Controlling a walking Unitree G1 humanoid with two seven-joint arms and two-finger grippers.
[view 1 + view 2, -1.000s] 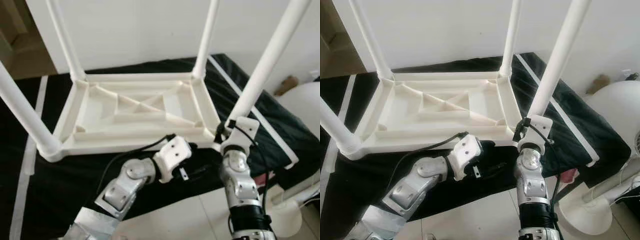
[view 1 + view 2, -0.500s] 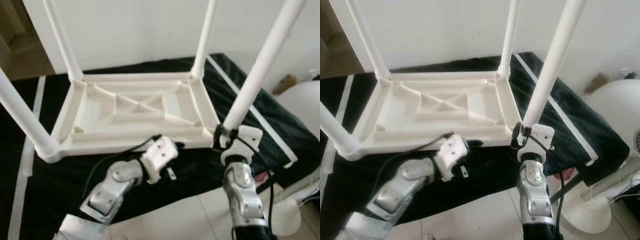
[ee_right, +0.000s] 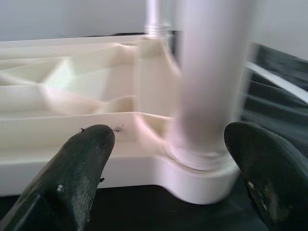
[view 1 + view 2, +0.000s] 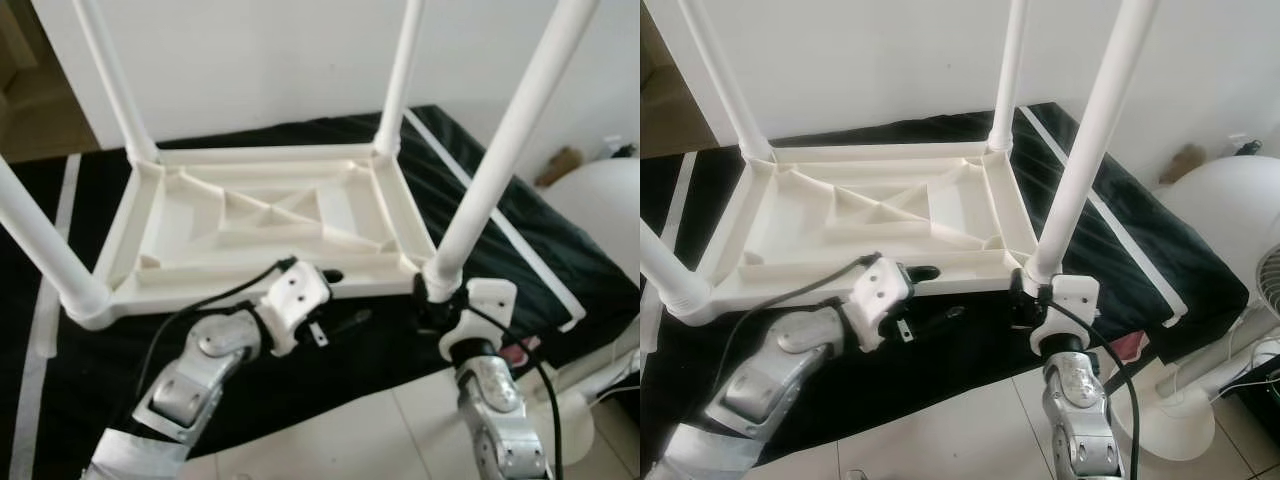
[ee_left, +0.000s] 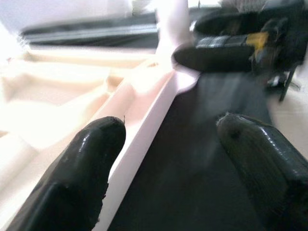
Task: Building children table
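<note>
**Both grippers at the near edge of the upturned table**

The left gripper (image 5: 168,159) has its fingers spread: one black finger (image 5: 77,168) is over the near rim of the white plastic children's table (image 4: 270,215), the other over the black cloth (image 4: 300,370). The right gripper (image 3: 168,163) also has its fingers spread, on either side of the near right white tube leg (image 4: 505,150), not touching it. The table lies upside down on the cloth, four legs pointing up. Beyond is a white wall (image 4: 270,60); at right stands a white round fan (image 4: 1230,230).
</note>
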